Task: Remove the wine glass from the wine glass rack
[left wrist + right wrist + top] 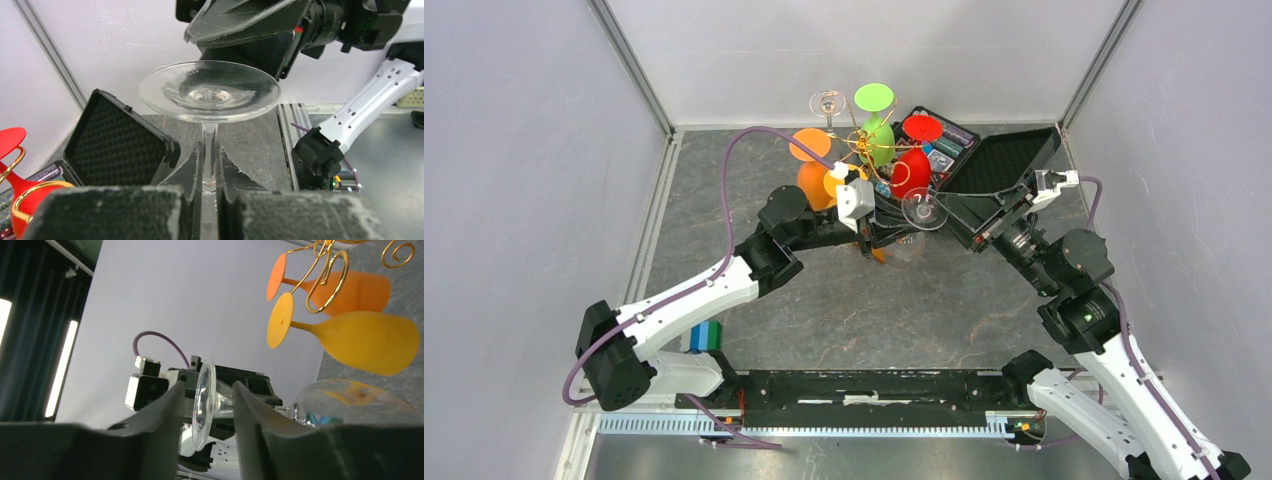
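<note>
A clear wine glass [921, 210] is upside down in front of the gold wire wine glass rack [861, 146]. My left gripper [892, 228] is shut on its stem [209, 150], and the round foot [210, 92] points up. My right gripper [954, 218] is open. In the right wrist view, its fingers [165, 405] stand on either side of the foot [204, 402] without touching it, and the bowl [360, 402] lies below the rack's curled arms [327, 270]. The rack's wooden base is mostly hidden under the left arm.
Orange [809, 146], green [876, 120] and red [911, 172] glasses and another clear one [828, 103] hang on the rack. An open black case [1009, 165] with coloured contents stands behind the right gripper. Grey walls enclose the table.
</note>
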You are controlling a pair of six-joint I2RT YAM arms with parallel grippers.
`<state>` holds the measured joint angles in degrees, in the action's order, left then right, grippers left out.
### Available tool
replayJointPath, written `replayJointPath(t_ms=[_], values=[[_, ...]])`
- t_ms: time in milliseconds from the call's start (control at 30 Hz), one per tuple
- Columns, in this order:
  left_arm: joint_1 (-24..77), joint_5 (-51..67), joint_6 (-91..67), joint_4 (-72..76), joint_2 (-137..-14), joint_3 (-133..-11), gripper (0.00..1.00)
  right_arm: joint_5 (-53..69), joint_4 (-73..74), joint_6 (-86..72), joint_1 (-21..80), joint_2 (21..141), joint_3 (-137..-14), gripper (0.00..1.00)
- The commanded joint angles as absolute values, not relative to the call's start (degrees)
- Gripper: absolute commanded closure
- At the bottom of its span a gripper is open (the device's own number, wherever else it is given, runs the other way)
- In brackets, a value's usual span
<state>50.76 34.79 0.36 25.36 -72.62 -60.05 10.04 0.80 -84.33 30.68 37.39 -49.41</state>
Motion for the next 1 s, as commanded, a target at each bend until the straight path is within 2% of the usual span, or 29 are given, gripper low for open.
replayJointPath(t_ms=[0,33,100,200,367,533,700,867,967], values=[[50.97,28.83,-5.11,29.27,-70.86,-61.76,0.98,7.98,-2.15,-80.52,30.85,37.54,-51.77,0.38],[50.98,27.55,-6.65,30.59,-70.56,-61.42,0.98,7.74,-1.79,-79.12,30.85,37.73,-51.7,0.25],[50.98,23.66,-9.7,32.67,-70.12,-61.09,0.98,7.21,-1.76,-75.97,30.81,37.95,-51.46,0.1],[50.98,17.79,-13.18,34.14,-69.34,-61.2,0.98,6.25,-2.58,-71.8,30.85,37.7,-50.36,0.02],[50.98,4.26,-19.12,33.9,-67.52,-62.72,0.98,0.9,-4.02,-64.11,30.85,32.74,-45.81,0.02],[50.97,-11.92,-31.02,35.36,-65.69,-64.23,0.98,-1.2,-12.91,-64.13,30.85,27.07,-36.88,0.02],[50.98,-16.97,-38.04,39.92,-64.7,-65.28,0.98,7.49,-27.59,-68.81,30.85,30.94,-34.04,0.02],[50.93,-19.74,-42.94,42.06,-63.91,-65.3,0.98,15.05,-40.27,-73.24,31.64,38.84,-36.96,0.02],[50.98,-20.46,-44.04,43.33,-63.48,-64.89,0.98,14.2,-41.83,-73.28,33.54,40.58,-38.76,0.1]])
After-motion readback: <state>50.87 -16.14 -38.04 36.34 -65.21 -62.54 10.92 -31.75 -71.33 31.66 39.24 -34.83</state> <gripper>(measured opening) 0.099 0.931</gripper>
